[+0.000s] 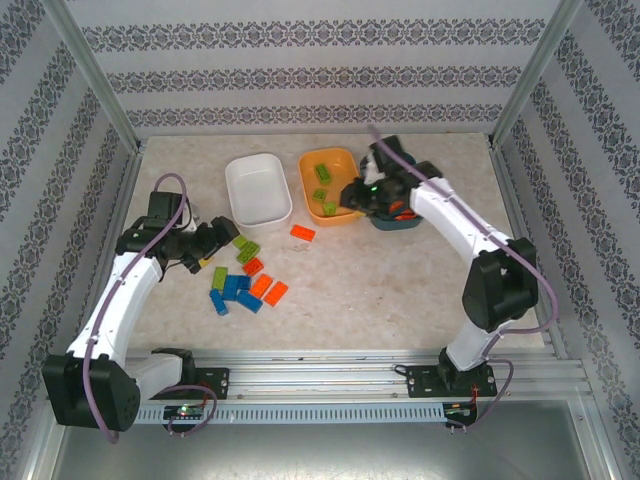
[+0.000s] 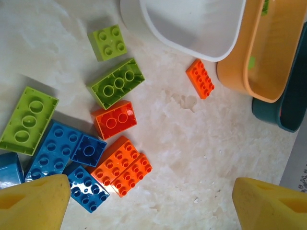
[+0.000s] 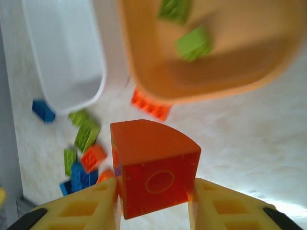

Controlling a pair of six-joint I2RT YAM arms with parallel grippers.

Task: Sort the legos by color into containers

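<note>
My right gripper (image 3: 153, 190) clamps an orange brick (image 3: 154, 163) by the orange dish (image 3: 211, 88); my left gripper (image 2: 149, 203) gapes over the pile (image 2: 112, 120).

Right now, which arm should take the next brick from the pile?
Left. The left hand hangs open above the pile. The right hand is shut on an orange brick, over by the orange dish, away from the pile.
</note>
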